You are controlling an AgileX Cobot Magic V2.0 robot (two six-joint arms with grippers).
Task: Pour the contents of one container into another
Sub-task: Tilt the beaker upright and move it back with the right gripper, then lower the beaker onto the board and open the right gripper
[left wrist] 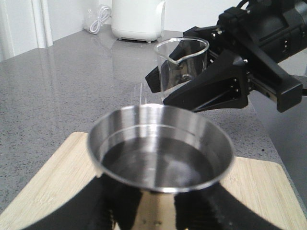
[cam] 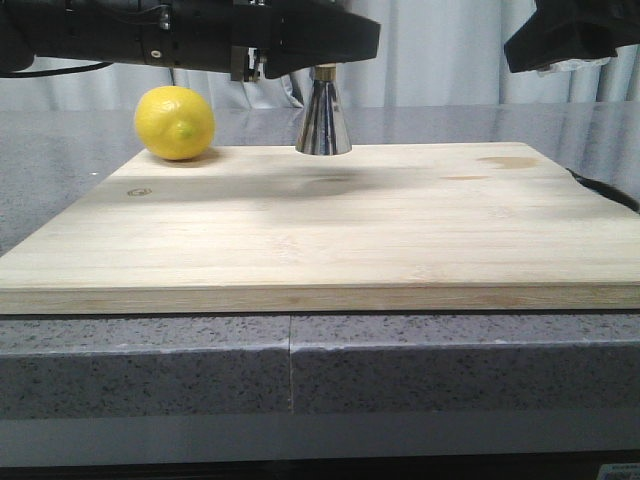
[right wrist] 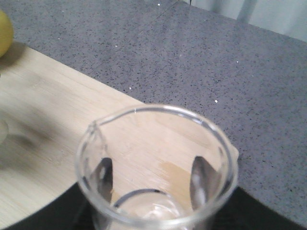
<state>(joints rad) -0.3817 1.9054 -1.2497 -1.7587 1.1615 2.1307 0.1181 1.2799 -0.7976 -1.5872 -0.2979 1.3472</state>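
- Above the wooden board (cam: pixel 320 225) is the steel jigger (left wrist: pixel 160 146), gripped by the left gripper (left wrist: pixel 153 211).
- The right gripper (left wrist: pixel 218 84) is clenching the glass beaker (left wrist: pixel 182 64), upright beside it.
- Misaligning the lip risks spilling; jigger looks nearly full.

Wooden cutting board (cam: pixel 330 235): pale bamboo, lying flat on a speckled grey stone counter (cam: pixel 300 365); faint brownish stains near its far right corner.

Lemon (cam: pixel 175 123): yellow, whole, resting at the board's far left edge.

Steel jigger (cam: pixel 323 118): shiny, flared base held upright above the board's far edge, gold band at the waist; upper half hidden behind the left arm (cam: pixel 200 35).

Right arm (cam: pixel 570 35): black, only partly in frame at upper right, raised well clear of the board.

Backdrop: grey-white curtain (cam: pixel 440 55).
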